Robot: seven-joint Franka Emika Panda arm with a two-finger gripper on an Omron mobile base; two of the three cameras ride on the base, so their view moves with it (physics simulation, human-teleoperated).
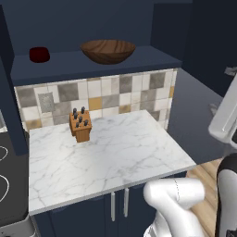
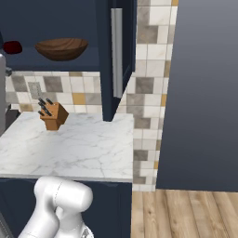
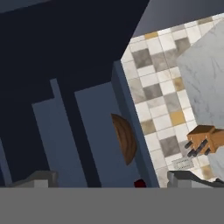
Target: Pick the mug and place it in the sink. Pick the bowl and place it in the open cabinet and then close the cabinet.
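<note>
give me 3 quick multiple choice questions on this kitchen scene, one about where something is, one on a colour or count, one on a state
1. Where is the bowl?
A. on the marble counter
B. on the shelf of the cabinet
C. on the floor

2. What colour is the knife block?
A. orange-brown wood
B. white
C. navy blue

3. How is the cabinet right now?
A. shut, both doors flush
B. open, with its inside showing
C. its doors are missing

Answers:
1. B, the wooden bowl sits on the dark shelf above the tiled wall, next to a small dark red thing.
2. A, the block on the marble counter is orange-brown with dark knife handles sticking out.
3. B, the right base view shows a door swung out edge-on with its silver handle, and the shelf is exposed.
</note>
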